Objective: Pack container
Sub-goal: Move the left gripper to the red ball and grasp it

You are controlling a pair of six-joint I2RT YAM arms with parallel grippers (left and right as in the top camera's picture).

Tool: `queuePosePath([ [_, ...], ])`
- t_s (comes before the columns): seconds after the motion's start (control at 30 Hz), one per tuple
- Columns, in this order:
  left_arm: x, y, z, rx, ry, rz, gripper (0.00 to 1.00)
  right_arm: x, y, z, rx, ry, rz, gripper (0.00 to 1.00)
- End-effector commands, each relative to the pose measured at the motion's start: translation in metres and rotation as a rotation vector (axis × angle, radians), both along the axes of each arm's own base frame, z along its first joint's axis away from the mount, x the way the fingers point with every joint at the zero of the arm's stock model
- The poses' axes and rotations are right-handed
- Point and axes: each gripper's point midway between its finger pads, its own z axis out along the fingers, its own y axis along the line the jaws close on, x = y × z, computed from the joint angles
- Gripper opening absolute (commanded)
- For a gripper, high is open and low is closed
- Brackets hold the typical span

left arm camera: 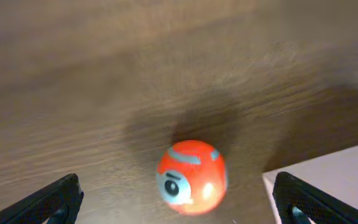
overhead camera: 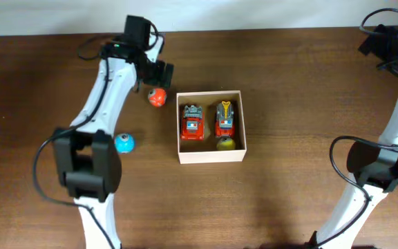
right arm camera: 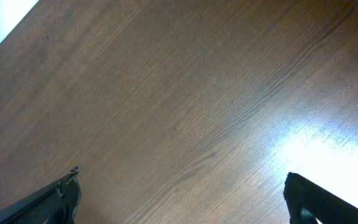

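The container (overhead camera: 211, 156), a square shallow box with white walls and a tan inside, sits mid-table. In it lie two red toy cars (overhead camera: 193, 122) (overhead camera: 226, 119) and a yellow-green ball (overhead camera: 225, 144). An orange ball with a blue face (overhead camera: 157, 97) (left arm camera: 191, 177) lies on the table just left of the container's far left corner (left arm camera: 328, 180). My left gripper (overhead camera: 159, 75) (left arm camera: 176, 202) is open above the orange ball, its fingers wide on either side. A blue ball (overhead camera: 124, 143) lies further left. My right gripper (right arm camera: 182, 199) is open and empty over bare table at the far right.
The left arm (overhead camera: 99, 104) stretches from the front left across the table. The right arm (overhead camera: 392, 138) stands along the right edge. The table's far edge meets a white wall (overhead camera: 254, 14).
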Motion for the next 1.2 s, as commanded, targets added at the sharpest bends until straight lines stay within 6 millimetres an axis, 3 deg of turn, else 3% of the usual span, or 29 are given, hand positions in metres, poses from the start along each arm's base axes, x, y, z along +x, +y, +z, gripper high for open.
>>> queuePosePath([
  [0.0, 0.002, 0.001, -0.023, 0.002, 0.042, 0.013, 1.0, -0.004, 0.0, 0.009, -0.018, -0.013, -0.007, 0.99],
  [0.37, -0.011, 0.002, -0.058, 0.013, 0.148, 0.009, 0.96, -0.004, 0.0, 0.009, -0.018, -0.013, -0.008, 0.99],
  [0.57, -0.017, 0.0, -0.077, 0.009, 0.201, 0.005, 0.89, -0.004, 0.0, 0.009, -0.018, -0.013, -0.008, 0.99],
  [0.6, -0.018, 0.0, -0.08, 0.01, 0.206, 0.005, 0.83, -0.004, 0.0, 0.009, -0.018, -0.013, -0.008, 0.99],
  [0.67, -0.018, 0.0, -0.08, 0.01, 0.207, 0.004, 0.81, -0.004, 0.0, 0.009, -0.018, -0.013, -0.007, 0.99],
  [0.77, -0.018, 0.001, -0.08, 0.01, 0.207, 0.004, 0.7, -0.004, 0.0, 0.009, -0.018, -0.013, -0.007, 0.99],
  [0.83, -0.018, 0.0, -0.08, 0.01, 0.207, 0.004, 0.59, -0.004, 0.0, 0.009, -0.018, -0.013, -0.008, 0.99],
  [1.0, -0.017, 0.0, -0.08, 0.009, 0.205, 0.005, 0.46, -0.004, 0.0, 0.009, -0.018, -0.013, -0.007, 0.99],
  [1.17, -0.017, 0.0, -0.078, 0.009, 0.204, 0.004, 0.46, -0.004, 0.0, 0.009, -0.018, -0.013, -0.008, 0.99],
])
